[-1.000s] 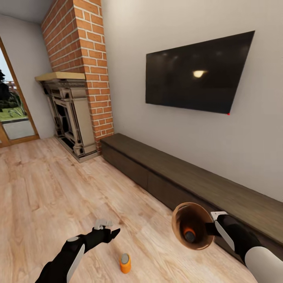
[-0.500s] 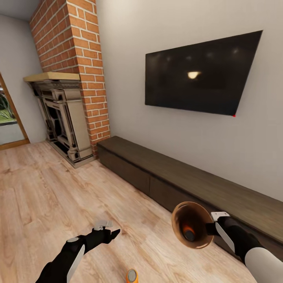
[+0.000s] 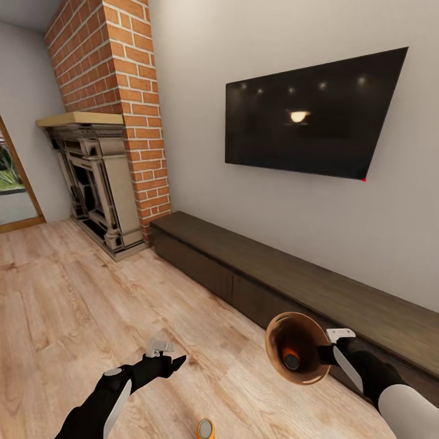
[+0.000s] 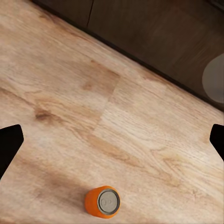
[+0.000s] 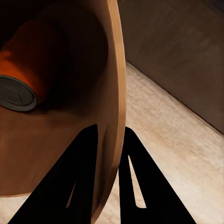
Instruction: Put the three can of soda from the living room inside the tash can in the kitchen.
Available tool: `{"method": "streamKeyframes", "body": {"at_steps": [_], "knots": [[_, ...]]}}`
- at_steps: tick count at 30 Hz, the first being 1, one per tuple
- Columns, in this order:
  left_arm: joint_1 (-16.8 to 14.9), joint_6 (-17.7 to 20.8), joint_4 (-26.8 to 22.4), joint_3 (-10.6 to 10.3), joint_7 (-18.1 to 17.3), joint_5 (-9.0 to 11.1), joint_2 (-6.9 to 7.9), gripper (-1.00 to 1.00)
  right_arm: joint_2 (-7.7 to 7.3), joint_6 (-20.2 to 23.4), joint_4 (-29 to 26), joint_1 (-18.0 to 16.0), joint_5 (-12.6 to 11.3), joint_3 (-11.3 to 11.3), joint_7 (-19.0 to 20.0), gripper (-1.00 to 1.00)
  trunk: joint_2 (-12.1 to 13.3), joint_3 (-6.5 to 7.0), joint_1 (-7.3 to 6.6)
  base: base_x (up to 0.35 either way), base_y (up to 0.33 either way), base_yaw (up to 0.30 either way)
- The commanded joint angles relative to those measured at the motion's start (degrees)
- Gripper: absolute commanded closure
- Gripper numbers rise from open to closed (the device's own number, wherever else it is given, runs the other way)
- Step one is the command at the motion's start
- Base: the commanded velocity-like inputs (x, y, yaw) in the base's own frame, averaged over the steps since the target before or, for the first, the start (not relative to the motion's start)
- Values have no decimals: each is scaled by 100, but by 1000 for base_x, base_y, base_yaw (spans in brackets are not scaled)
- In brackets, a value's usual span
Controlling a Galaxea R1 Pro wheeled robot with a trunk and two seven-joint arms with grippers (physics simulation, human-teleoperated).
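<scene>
Copper-lined trash can (image 3: 303, 349) pinched at its rim by the right gripper (image 5: 111, 140), an orange soda can (image 5: 25, 74) inside.
Left gripper (image 3: 163, 356) spread wide, empty, above a second orange can (image 4: 102, 202) upright on grained wood floor (image 3: 73, 292).

The floor (image 3: 91, 305) is pale wood planks with darker grain streaks. One orange can (image 3: 205, 429) stands upright on it, grey top up, at the near edge of the head view; in the left wrist view the same can (image 4: 102, 201) stands on bare boards, well apart from the cabinet (image 4: 154, 37). That long, low dark cabinet (image 3: 292, 280) sits on the floor along the wall, and the fireplace (image 3: 100, 183) rests on the floor at its far end.
</scene>
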Motion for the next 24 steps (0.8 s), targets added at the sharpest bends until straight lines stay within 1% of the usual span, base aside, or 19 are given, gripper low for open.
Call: {"method": "streamKeyframes", "body": {"at_steps": [1, 7, 20, 24], "knots": [[-1, 1, 1, -1, -1, 0, 0, -100, 4, -3, -8, -4, -1, -12, 15, 100, 0, 2, 0, 0, 0, -29], [0, 7, 1, -3, -2, 0, 0, -100, 11, -8, -11, -4, -9, -19, 10, 100, 0, 29, 0, 0, 0, -104], [0, 16, 1, -3, -2, -3, 0, -100, 5, -12, -10, -4, -10, -19, 16, 100, 0, 121, 0, 0, 1, -163], [1, 17, 1, -3, -2, -10, 0, -100, 2, -12, -10, -4, -8, -19, 17, 100, 0, 150, 0, 1, 83, -168]]}}
